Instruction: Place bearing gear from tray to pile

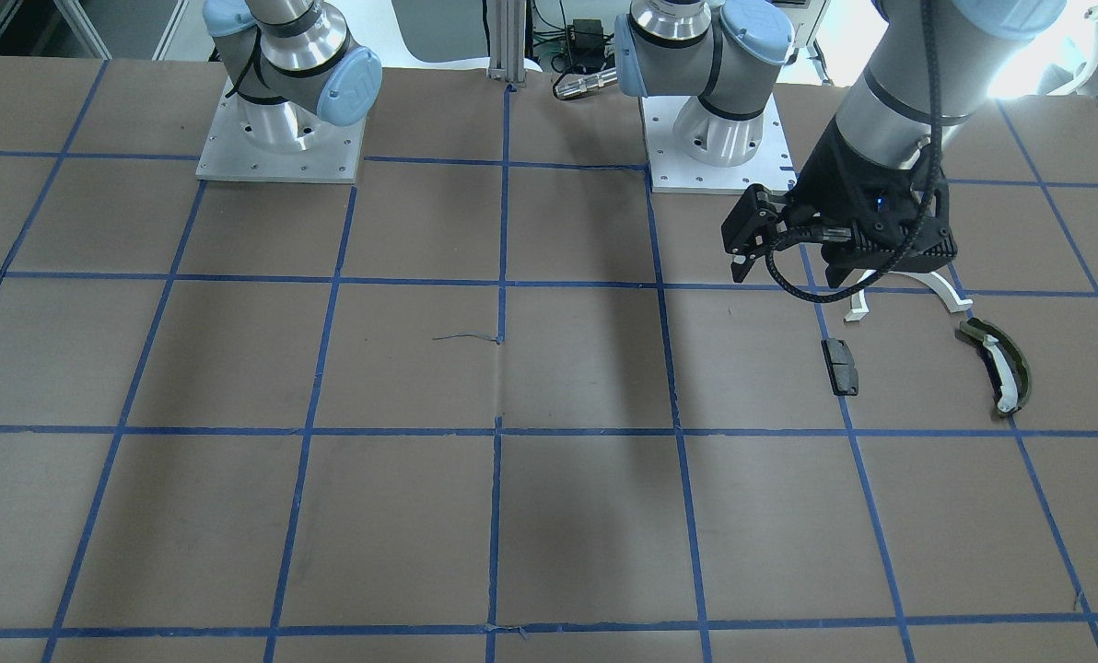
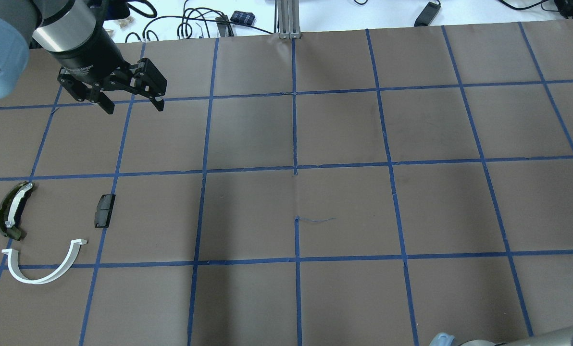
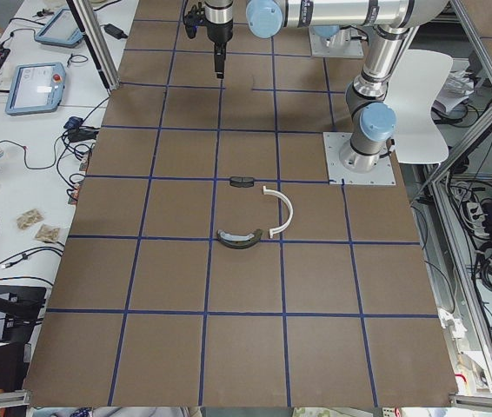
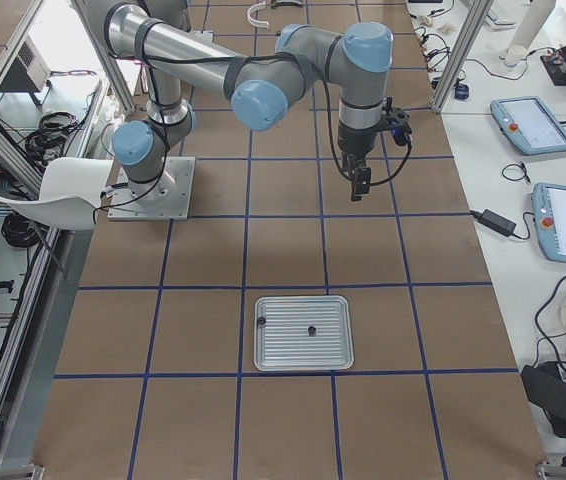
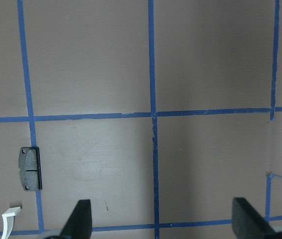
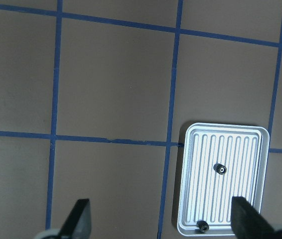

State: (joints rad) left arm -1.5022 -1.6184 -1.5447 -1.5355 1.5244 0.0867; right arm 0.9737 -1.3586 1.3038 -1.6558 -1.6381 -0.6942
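A ribbed metal tray (image 6: 240, 149) (image 4: 281, 348) holds a small dark bearing gear (image 6: 221, 169) (image 4: 311, 329), and a second gear (image 6: 202, 227) lies by its rim. My right gripper (image 6: 163, 224) (image 4: 360, 180) hangs open and empty high above the table, off to the side of the tray. The pile is a white half-ring (image 2: 41, 269), an olive curved piece (image 2: 11, 211) and a black block (image 2: 105, 210) (image 5: 30, 168). High over the table, off to the side of the pile, hangs my left gripper (image 2: 129, 98) (image 5: 163, 221) (image 1: 788, 272), open and empty.
The brown table top carries a blue tape grid (image 2: 295, 173). Both arm bases (image 1: 282, 138) (image 1: 719, 138) stand on metal plates at the robot's edge. Tablets and cables (image 4: 533, 125) lie on a side bench beyond the table.
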